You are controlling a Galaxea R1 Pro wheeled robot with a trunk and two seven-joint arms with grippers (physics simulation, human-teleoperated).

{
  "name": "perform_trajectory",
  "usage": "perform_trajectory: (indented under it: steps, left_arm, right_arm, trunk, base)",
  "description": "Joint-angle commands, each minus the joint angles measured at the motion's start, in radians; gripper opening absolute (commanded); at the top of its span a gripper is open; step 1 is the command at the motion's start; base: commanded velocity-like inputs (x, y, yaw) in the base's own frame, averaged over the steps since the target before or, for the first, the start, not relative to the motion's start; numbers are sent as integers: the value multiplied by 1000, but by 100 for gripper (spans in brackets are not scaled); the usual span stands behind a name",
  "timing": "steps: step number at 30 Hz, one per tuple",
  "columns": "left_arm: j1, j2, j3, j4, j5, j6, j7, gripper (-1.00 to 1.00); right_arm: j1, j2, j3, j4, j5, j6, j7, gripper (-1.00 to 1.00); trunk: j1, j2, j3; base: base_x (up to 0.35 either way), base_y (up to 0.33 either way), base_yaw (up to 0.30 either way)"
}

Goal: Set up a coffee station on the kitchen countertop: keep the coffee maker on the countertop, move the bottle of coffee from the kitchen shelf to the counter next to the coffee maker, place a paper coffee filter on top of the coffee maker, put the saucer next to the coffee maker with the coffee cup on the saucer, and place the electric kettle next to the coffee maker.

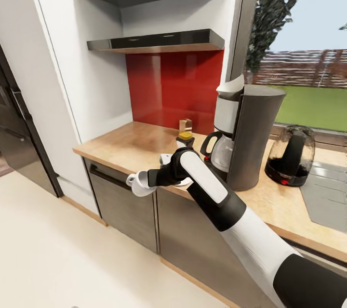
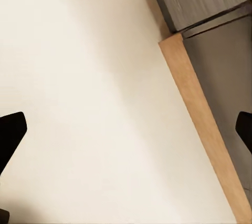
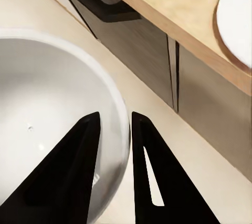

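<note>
The right claw (image 3: 113, 166) pinches the cup's (image 3: 52, 108) rim just off the bench (image 1: 140, 146) edge; the saucer (image 3: 236, 19) lies ahead on it.

The worktop (image 1: 135, 146) is bare wood left of the bottle of coffee (image 1: 185, 129) — open room to pass there. To the right the coffee maker (image 1: 248, 134) stands tall, with the electric kettle (image 1: 290, 156) near it. The saucer (image 3: 237, 16) lies at the worktop's front edge — floor (image 1: 58, 250) below is open
</note>
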Motion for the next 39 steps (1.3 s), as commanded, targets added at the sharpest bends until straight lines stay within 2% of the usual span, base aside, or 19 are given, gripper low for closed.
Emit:
perform_trajectory:
  steps: [1,13,28,39]
  left_arm:
    - [0,0,3,1,9,6,-5,100]
    - [0,0,3,0,9,7,-5,100]
    - [0,0,3,1,9,6,-5,100]
    - [0,0,3,1,9,6,-5,100]
  right_arm:
    - [-1,0,0,0,-9,6,-10,-100]
    - [-1,0,0,0,-11,6,-10,-100]
    - [-1,0,0,0,-12,6,-10,-100]
    - [-1,0,0,0,-11,6,-11,-100]
  trunk:
    - [0,-1,-1]
    - [0,-1,-1]
    - [0,-1,3]
    - [0,-1,5]
  base:
    - [66,203,-77]
    - [111,283,-31]
    - [27,69,-248]
    - [0,270,-104]
